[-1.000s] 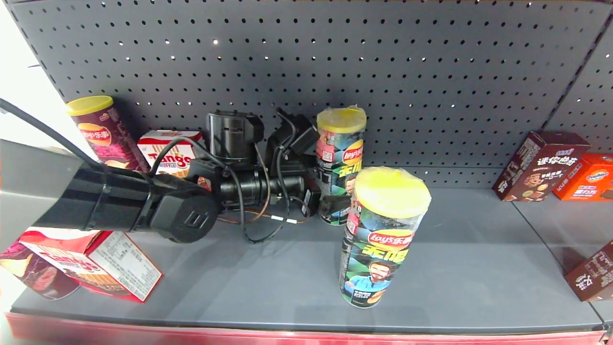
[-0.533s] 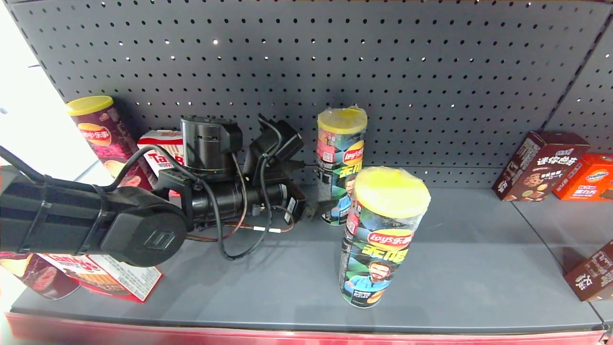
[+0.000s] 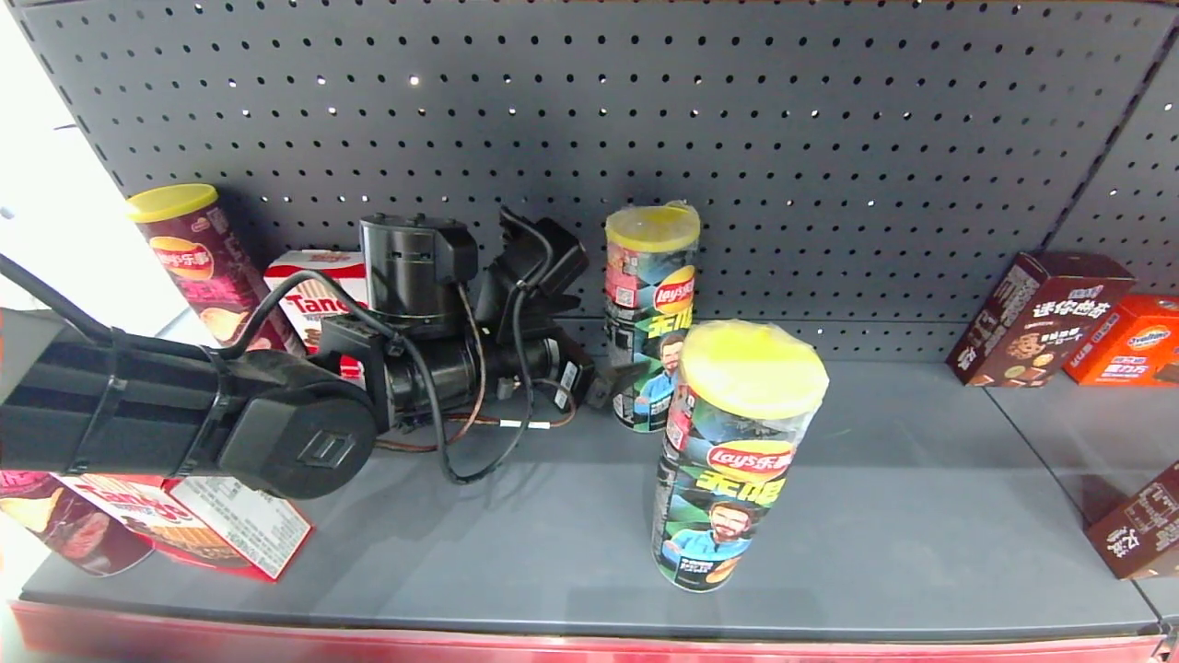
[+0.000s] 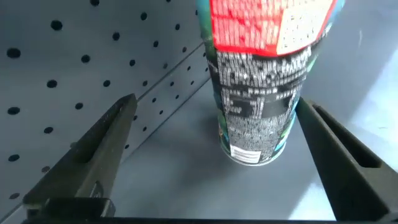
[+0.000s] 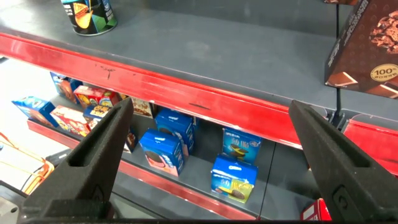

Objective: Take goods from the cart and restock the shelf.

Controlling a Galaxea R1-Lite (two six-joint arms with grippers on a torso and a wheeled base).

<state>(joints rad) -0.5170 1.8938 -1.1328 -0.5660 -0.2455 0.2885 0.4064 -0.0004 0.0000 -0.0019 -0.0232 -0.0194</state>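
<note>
The left arm drew back to the left half a second ago. It has now come a little toward the right again, so the left gripper (image 3: pixel 603 373) is close to the back can (image 3: pixel 652 322) once more. One second ago its fingers were at the foot of this can. Now the jaws are released, wide apart, and the can stands upright before them, free on the shelf (image 3: pixel 875 516) against the pegboard (image 3: pixel 645 110). We cannot tell if a fingertip touches it. The can's top sits slightly more to the left than before.

The front can (image 3: pixel 732 460) has not moved; it stands upright, nearer the shelf's edge, just right of the back can and apart from it.

The right gripper (image 5: pixel 211 118) hangs low before the shelf's red edge, its jaws released and holding nothing.

Behind the left arm are a maroon can (image 3: pixel 198 253) and a wafer box (image 3: pixel 318 290).
</note>
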